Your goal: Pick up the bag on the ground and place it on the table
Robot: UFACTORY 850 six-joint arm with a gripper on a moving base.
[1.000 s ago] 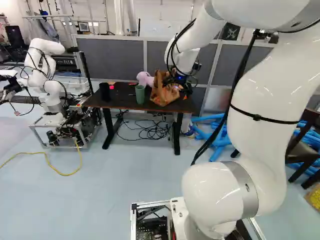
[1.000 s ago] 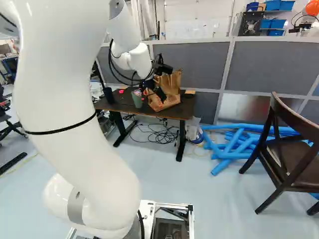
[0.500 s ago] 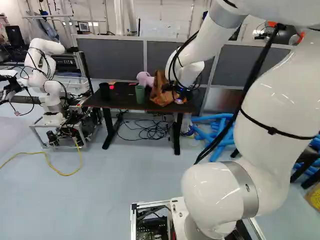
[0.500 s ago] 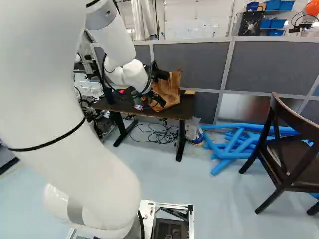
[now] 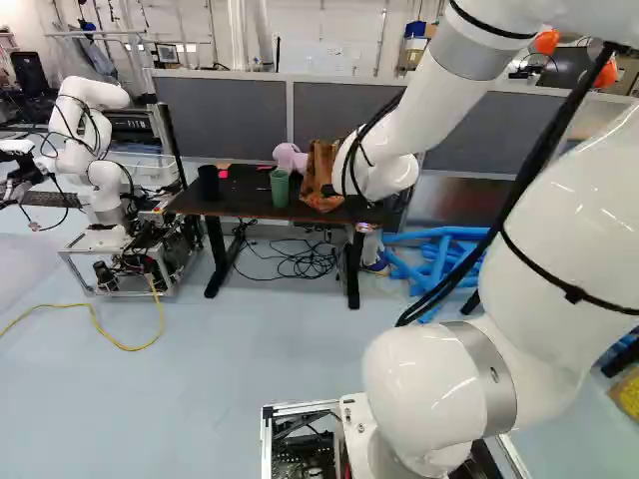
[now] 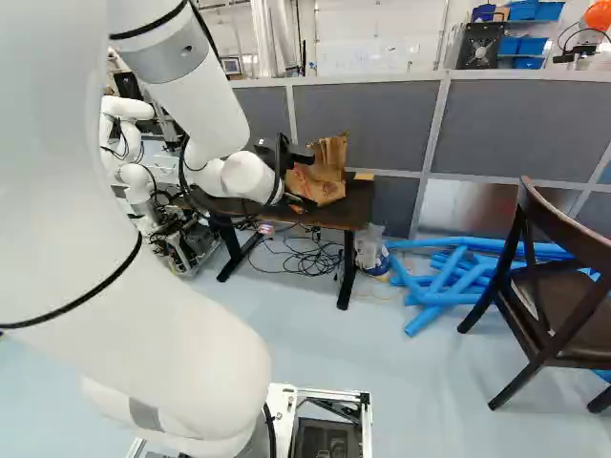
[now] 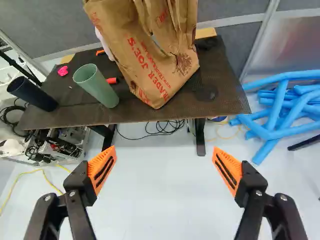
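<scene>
In the right base view my gripper (image 6: 300,202) is partly hidden by the wrist, in front of the brown paper bag (image 6: 327,170). The wrist view has the gripper (image 7: 164,163) wide open, its orange pads (image 7: 103,167) far apart with nothing between them. Ahead of the fingers and apart from them, the bag (image 7: 150,55) rests upright on the dark table (image 7: 220,100), leaning slightly, its top beyond the view. In the left base view the bag (image 5: 319,178) is partly covered by my arm.
A green cup (image 7: 95,86), a black cup (image 7: 33,94) and a pink plush thing (image 5: 290,158) are on the table. Blue foam tubes (image 6: 453,286) lie beside it, near a wooden chair (image 6: 554,296). Another robot (image 5: 95,170) stands at the left of the left base view.
My wrist and gripper have drawn back from the bag and table towards the base, while the upper arm swung outward. The bag has stayed in place on the table. The base has not moved.
</scene>
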